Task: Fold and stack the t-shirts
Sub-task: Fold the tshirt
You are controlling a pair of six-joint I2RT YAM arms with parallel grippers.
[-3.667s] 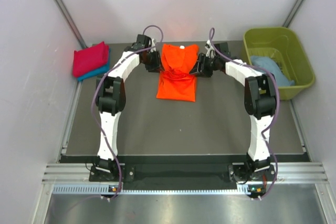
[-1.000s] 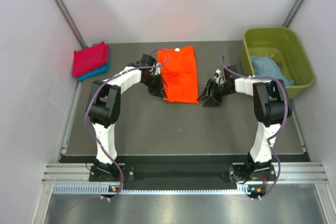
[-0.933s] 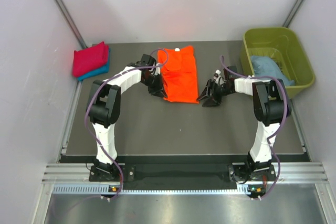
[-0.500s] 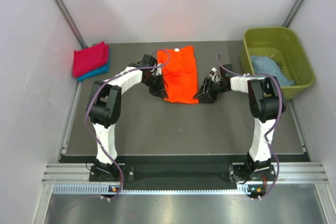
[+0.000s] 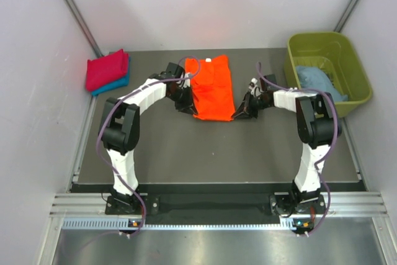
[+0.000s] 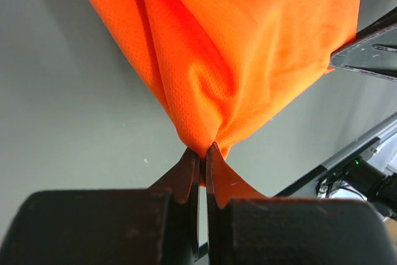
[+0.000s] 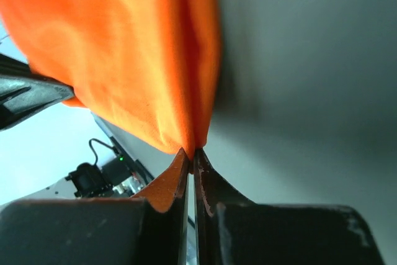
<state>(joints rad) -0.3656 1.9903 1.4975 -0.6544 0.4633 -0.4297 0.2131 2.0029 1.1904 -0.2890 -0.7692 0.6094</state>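
The bright orange t-shirt [image 5: 212,88] lies as a long folded strip on the dark table, towards the back middle. My left gripper [image 5: 189,108] is shut on the shirt's near left corner; in the left wrist view the orange cloth [image 6: 248,48] bunches into the pinched tips [image 6: 203,153]. My right gripper [image 5: 236,113] is shut on the near right corner, where the orange cloth [image 7: 124,54] runs down into its tips [image 7: 190,153]. A crimson-pink t-shirt [image 5: 107,71] lies folded on a light blue one [image 5: 111,85] at the back left.
An olive-green tub [image 5: 327,79] stands at the back right with light blue cloth [image 5: 317,80] inside. Grey walls close in the table on the left, back and right. The dark tabletop [image 5: 217,153] stretches towards the arm bases.
The right gripper moved down to the shirt's near right corner and shut on it. The left gripper has shut on the left corner. Earlier the shirt was folded down into a long strip.
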